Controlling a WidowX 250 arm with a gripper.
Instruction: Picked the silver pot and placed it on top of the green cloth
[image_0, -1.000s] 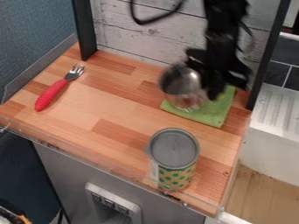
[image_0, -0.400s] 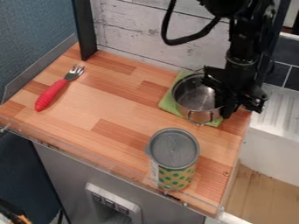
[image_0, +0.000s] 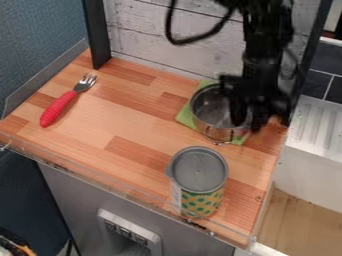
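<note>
The black gripper (image_0: 246, 117) hangs down over the right side of the silver pot (image_0: 211, 111), overlapping its rim and hiding part of its inside. Upright or nearly so, the pot rests on the green cloth (image_0: 186, 117), with wire handle loops toward the front. Green shows at the pot's left, behind it and at its front right. The rest of the cloth is hidden under the pot and behind the gripper.
In front of the pot stands a tall can (image_0: 199, 172) with a grey lid. A red-handled fork (image_0: 61, 106) lies at the left. Black posts flank the wooden counter (image_0: 127, 127), and a white sink (image_0: 314, 135) adjoins its right side.
The pot, tilted against the gripper at first, came down level on the cloth. The gripper swung right, then back left; pot and cloth have since shifted slightly left.
</note>
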